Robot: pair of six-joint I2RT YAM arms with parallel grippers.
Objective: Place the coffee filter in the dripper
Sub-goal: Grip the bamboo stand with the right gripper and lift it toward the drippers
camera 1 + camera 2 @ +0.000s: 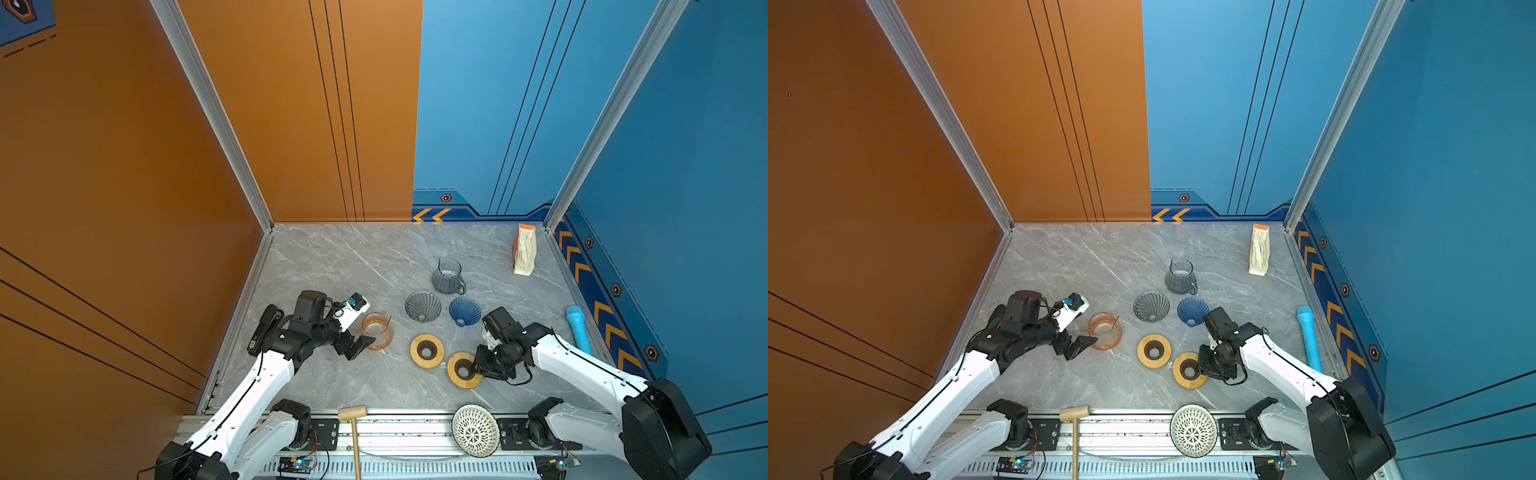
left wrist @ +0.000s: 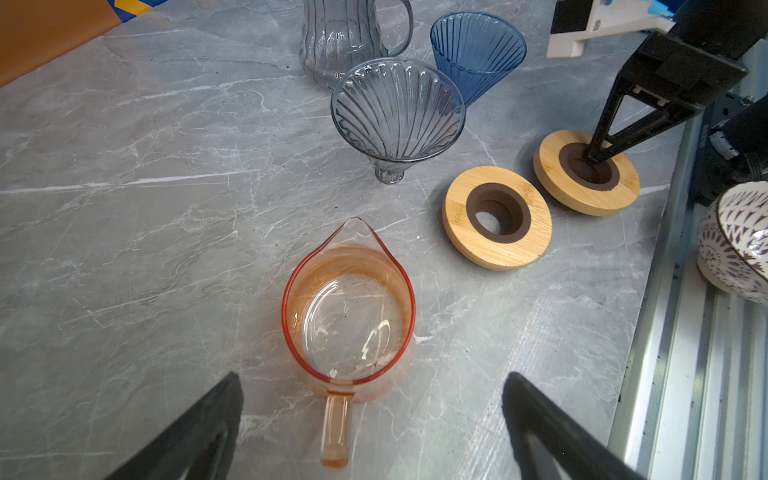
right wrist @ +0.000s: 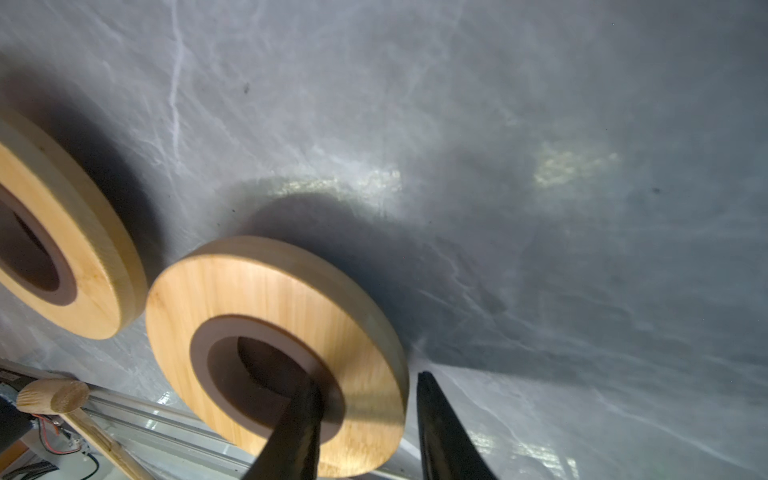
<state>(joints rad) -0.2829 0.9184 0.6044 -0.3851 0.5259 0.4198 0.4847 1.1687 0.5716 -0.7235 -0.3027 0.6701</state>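
A pack of coffee filters stands upright at the back right, far from both arms. A grey glass dripper and a blue dripper stand mid-table. Two wooden rings lie in front of them. My right gripper straddles the nearer ring, one finger in its hole and one just outside the rim with a thin gap. My left gripper is wide open behind the handle of an orange glass pitcher.
The other wooden ring lies left of the straddled one. A grey glass carafe stands behind the drippers. A blue cylinder lies along the right wall. A wooden mallet and a patterned bowl rest on the front rail.
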